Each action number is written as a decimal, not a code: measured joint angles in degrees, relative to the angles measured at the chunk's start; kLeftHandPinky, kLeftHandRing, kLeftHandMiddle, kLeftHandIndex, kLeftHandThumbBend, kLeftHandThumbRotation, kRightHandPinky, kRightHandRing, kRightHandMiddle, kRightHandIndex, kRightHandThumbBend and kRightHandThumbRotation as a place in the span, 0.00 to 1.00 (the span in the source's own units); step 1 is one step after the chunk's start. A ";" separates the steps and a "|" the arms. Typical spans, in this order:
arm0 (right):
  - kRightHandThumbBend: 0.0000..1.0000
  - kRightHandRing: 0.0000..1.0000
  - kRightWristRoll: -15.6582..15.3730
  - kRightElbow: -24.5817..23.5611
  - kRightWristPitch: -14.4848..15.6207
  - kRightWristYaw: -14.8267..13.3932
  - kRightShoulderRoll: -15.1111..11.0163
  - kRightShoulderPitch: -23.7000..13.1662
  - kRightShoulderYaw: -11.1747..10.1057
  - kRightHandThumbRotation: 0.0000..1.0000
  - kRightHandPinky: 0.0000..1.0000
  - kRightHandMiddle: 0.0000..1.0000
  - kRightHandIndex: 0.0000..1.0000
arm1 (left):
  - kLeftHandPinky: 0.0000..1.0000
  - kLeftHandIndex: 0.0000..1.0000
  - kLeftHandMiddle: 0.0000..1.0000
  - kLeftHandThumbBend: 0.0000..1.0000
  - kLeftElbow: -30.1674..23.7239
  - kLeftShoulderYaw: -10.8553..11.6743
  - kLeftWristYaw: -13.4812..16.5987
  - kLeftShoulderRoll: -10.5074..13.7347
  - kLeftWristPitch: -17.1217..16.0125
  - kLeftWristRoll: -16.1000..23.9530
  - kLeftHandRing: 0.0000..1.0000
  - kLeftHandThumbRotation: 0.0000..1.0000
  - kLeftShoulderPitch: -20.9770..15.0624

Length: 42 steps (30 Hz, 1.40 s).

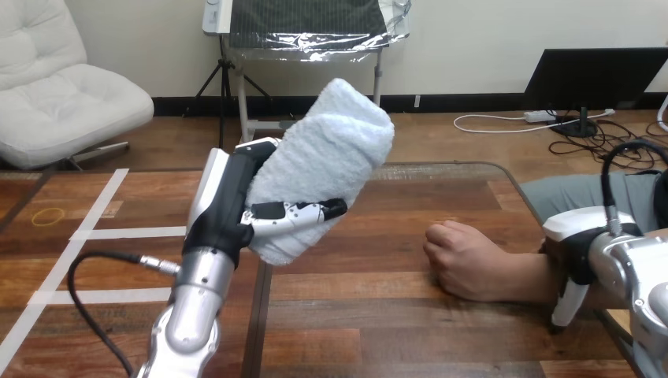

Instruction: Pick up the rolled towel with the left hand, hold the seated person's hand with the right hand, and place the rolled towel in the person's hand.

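Rolled towel (331, 157): one item, white, thick roll. I am holding it raised above the desk (378, 315) in my left hand (232, 209).

Orientation: its long axis is slanting from lower left to upper right. The upper end is pointing up and away across the desk, and the lower end is hanging just below my thumb.

Position relative to my left hand: the roll is sitting to the right of my palm and touching it. My thumb is crossing its near face, so the hand is clasping the lower half.

Person's hand (461, 256): closed in a fist and resting on the desk, lower than the towel and to its right, apart from it.

Right hand (587, 236): it is sitting at the person's forearm (520, 279), behind the fist. I cannot tell whether it is gripping.
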 measured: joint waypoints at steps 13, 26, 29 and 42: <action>0.67 0.36 2.59 3.21 -2.53 -5.97 0.55 -0.25 0.07 0.17 0.27 0.49 0.67 | 0.37 0.48 0.40 0.62 3.95 -0.60 -1.47 -0.09 3.43 1.92 0.38 0.04 -2.98; 0.68 0.34 5.00 4.06 -5.79 -10.66 0.29 0.10 0.04 0.10 0.25 0.46 0.57 | 0.36 0.48 0.39 0.62 10.11 -2.24 -1.67 -0.46 3.52 2.78 0.37 0.02 -5.16; 0.67 0.33 5.61 4.09 -6.33 -11.44 0.12 0.27 -0.03 0.06 0.24 0.44 0.52 | 0.36 0.48 0.39 0.62 11.29 -2.46 -1.67 -0.73 3.52 3.10 0.37 0.01 -5.49; 0.69 0.24 7.48 4.07 -8.27 -17.60 -0.60 2.41 -1.13 0.00 0.15 0.34 0.40 | 0.36 0.48 0.40 0.61 16.08 -2.99 -1.65 -1.73 3.49 3.91 0.37 0.00 -7.26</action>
